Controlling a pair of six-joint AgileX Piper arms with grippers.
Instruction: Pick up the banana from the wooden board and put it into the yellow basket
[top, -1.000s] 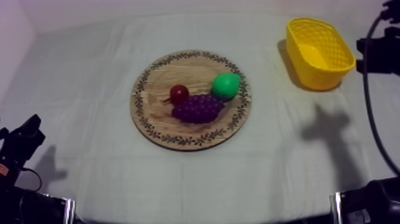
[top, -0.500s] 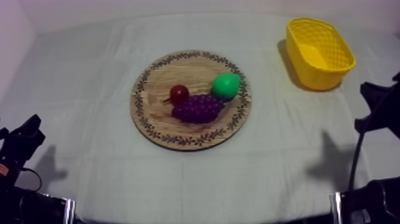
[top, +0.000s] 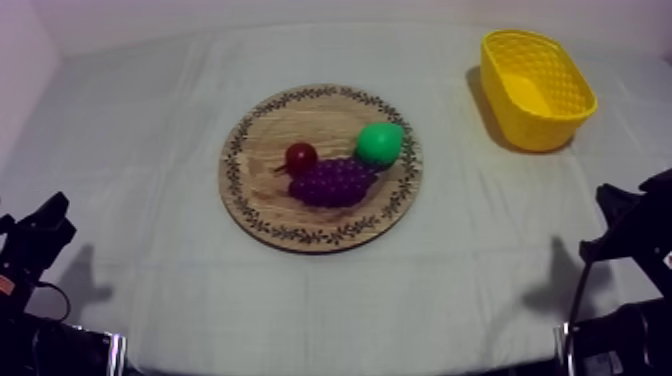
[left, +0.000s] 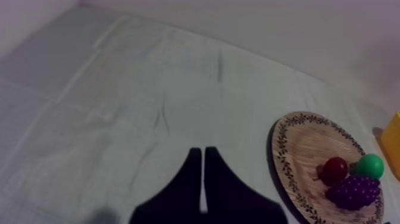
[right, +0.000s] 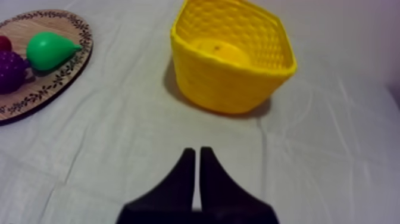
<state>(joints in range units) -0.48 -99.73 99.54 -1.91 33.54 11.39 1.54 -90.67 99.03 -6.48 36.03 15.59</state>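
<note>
Well, you have the right end effector (right: 197, 150) pressed together on nothing above the tabletop (right: 119, 137). The banana (right: 219, 50) lies inside the yellow basket (right: 232, 89), near and beyond its tips. Your left end effector (left: 202, 150) is likewise pressed together, empty.

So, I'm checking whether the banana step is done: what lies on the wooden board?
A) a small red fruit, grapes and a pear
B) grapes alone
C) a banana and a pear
A: the wooden board carries the small red fruit, the grapes and the pear.
</note>
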